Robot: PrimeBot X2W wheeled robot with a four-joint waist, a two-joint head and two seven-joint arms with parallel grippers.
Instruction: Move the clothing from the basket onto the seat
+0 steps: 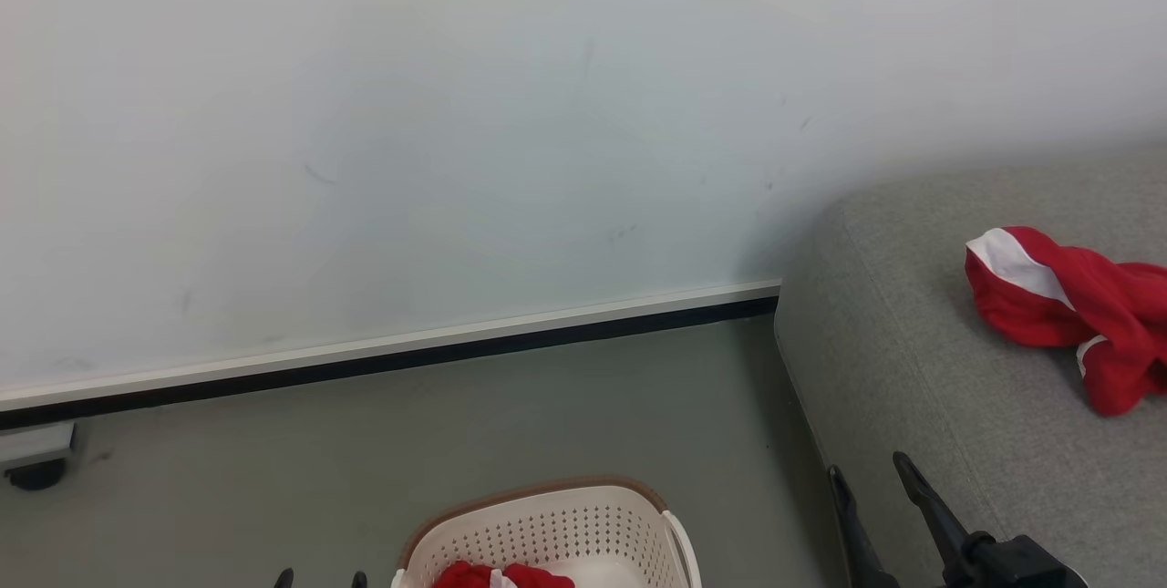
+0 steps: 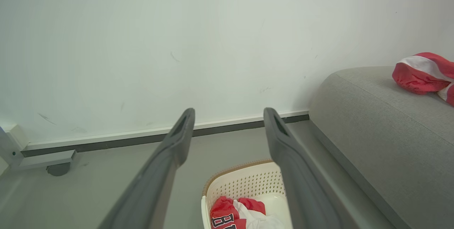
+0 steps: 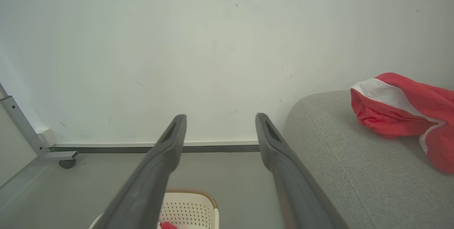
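Note:
The cream basket (image 1: 583, 529) with its brown rim stands on the floor at the bottom centre, holding red and white clothing (image 1: 501, 576); lettering shows on that garment (image 2: 230, 218) in the left wrist view. Another red garment with a white panel (image 1: 1067, 305) lies on the grey seat (image 1: 912, 369) at the right. My left gripper (image 1: 321, 579) shows only its fingertips, just left of the basket, open and empty. Beside the seat's front edge my right gripper (image 1: 866, 469) stands open with nothing between its fingers. In the wrist views the left gripper (image 2: 228, 115) and the right gripper (image 3: 220, 120) both stand wide apart.
A pale wall with a white and black skirting strip (image 1: 392, 355) runs behind the grey floor (image 1: 456, 442). A metal frame leg on a castor (image 1: 36, 469) stands at the far left by the wall.

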